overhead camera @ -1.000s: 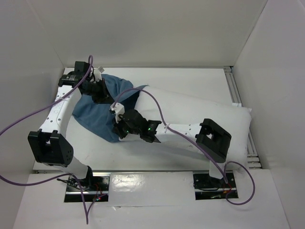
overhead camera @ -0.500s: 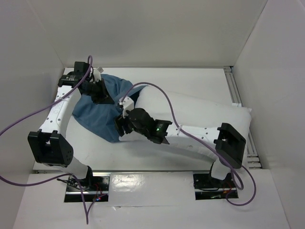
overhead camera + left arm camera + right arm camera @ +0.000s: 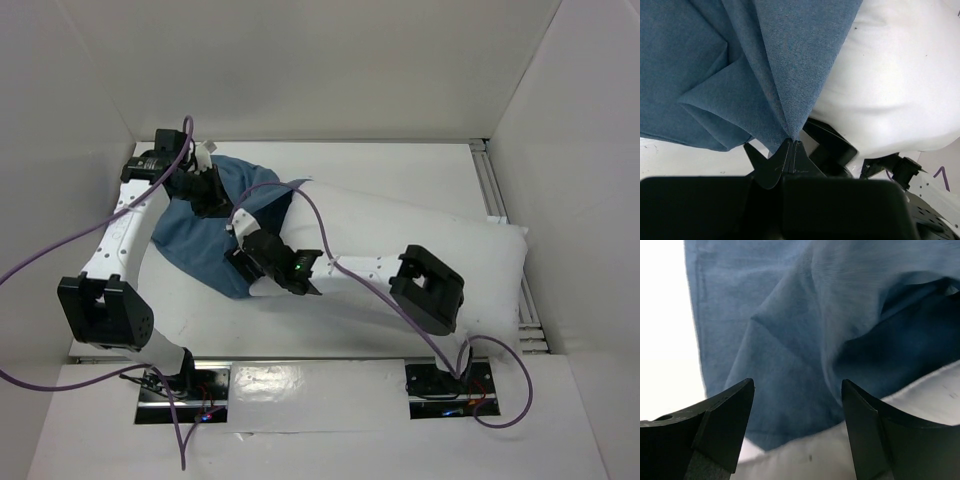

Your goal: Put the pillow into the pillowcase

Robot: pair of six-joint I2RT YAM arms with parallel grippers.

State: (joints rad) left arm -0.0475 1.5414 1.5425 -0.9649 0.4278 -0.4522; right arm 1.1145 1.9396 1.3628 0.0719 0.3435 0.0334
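The white pillow (image 3: 430, 235) lies across the table from the middle to the right, its left end tucked into the mouth of the wrinkled blue pillowcase (image 3: 200, 245). My left gripper (image 3: 207, 192) is shut on a pinch of the pillowcase's upper edge and holds it lifted; in the left wrist view the blue cloth (image 3: 765, 65) fans up from the shut tips (image 3: 792, 143), with the pillow (image 3: 900, 85) beside it. My right gripper (image 3: 242, 256) stands open at the near edge of the mouth. Nothing lies between its fingers (image 3: 725, 415), which hover over blue pillowcase (image 3: 790, 330) and pillow (image 3: 805, 455).
White enclosure walls stand on the left, far and right sides. An aluminium rail (image 3: 497, 200) runs along the table's right edge, next to the pillow's right end. Purple cables (image 3: 330, 235) loop over both arms. Bare white table (image 3: 665, 315) shows left of the pillowcase.
My right gripper has gone from shut to open. Its arm drew back to the right, then came left again to the pillowcase's mouth. The left gripper has kept its hold and not moved.
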